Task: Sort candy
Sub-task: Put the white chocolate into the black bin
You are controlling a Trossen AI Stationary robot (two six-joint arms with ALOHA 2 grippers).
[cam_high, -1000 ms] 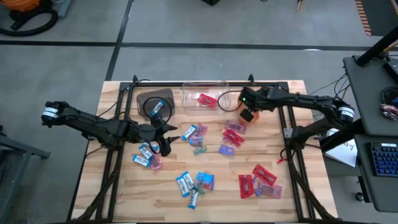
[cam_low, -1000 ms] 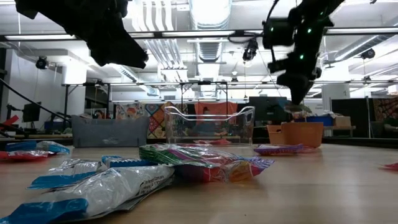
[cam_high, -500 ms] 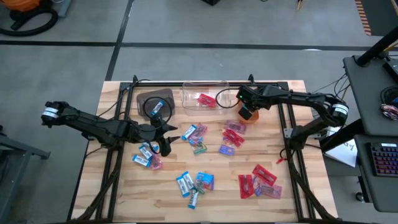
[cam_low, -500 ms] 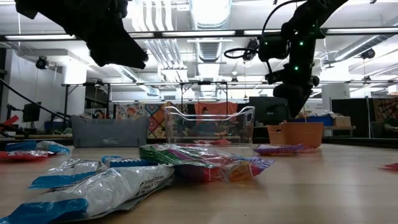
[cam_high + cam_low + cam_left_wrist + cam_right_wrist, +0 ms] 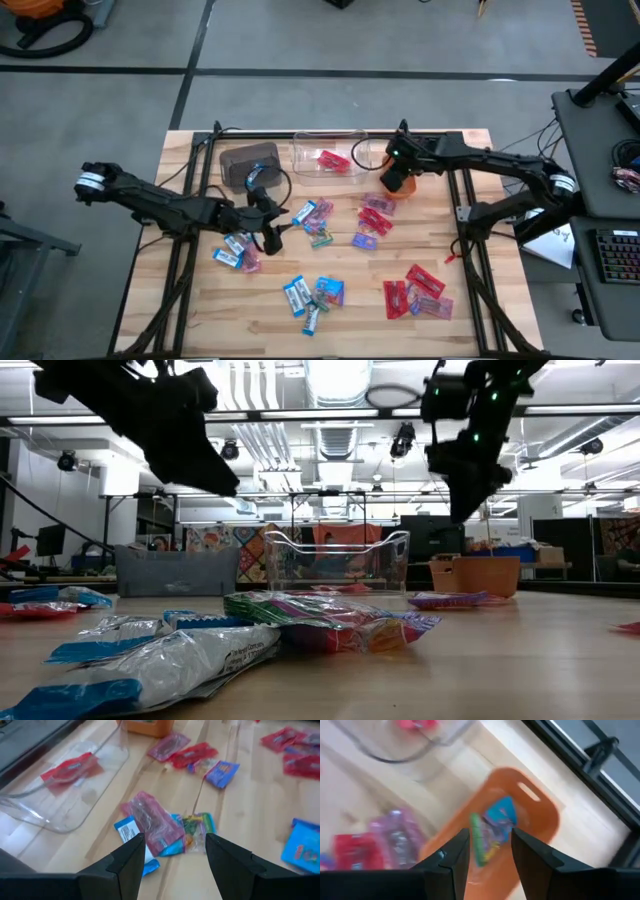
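Wrapped candy lies scattered on the wooden table: a pink, blue and green cluster point(image 5: 160, 832), red pieces point(image 5: 372, 215), blue ones point(image 5: 312, 292), more red at the near right point(image 5: 415, 290). My left gripper point(image 5: 175, 857) hovers open just short of the pink, blue and green cluster, touching nothing. My right gripper point(image 5: 490, 852) stands open above the orange bin point(image 5: 530, 815), in which a blue and green candy point(image 5: 495, 827) lies. In the clear bin point(image 5: 330, 158) lies one red candy point(image 5: 332, 160).
The brown bin point(image 5: 248, 163) stands at the far left beside the clear bin, along the table's far edge. More blue candy point(image 5: 235, 250) lies under my left arm. Black frame rails point(image 5: 462, 200) run along the table's sides.
My right gripper has let go of the small candy that hung under it over the orange bin, and has risen. My left gripper has come down a little, almost straight, staying open.
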